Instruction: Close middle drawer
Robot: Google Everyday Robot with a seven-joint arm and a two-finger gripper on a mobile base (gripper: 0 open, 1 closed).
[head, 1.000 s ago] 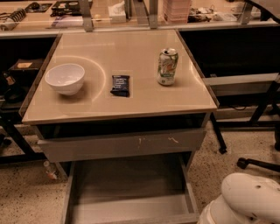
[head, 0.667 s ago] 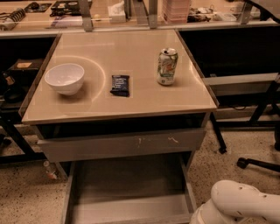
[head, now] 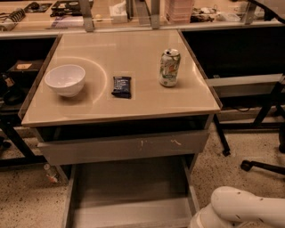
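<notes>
The middle drawer [head: 129,189] stands pulled far out below the tabletop, with its deep grey inside showing. Its plain front [head: 129,217] lies near the bottom edge of the view. Above it sits the grey drawer front with pale scratch marks [head: 124,147], slightly out from the cabinet. My gripper is out of view. Only a white rounded part of my arm [head: 242,208] shows at the bottom right, just right of the open drawer's right side.
On the tan tabletop [head: 133,107] are a white bowl [head: 65,80], a dark snack packet [head: 121,86] and a drink can [head: 169,67]. A chair base [head: 262,165] stands on the speckled floor at right. A cluttered shelf [head: 133,13] runs behind.
The white arm part has shifted a little to the left along the bottom right. The drawers and the tabletop objects have not moved.
</notes>
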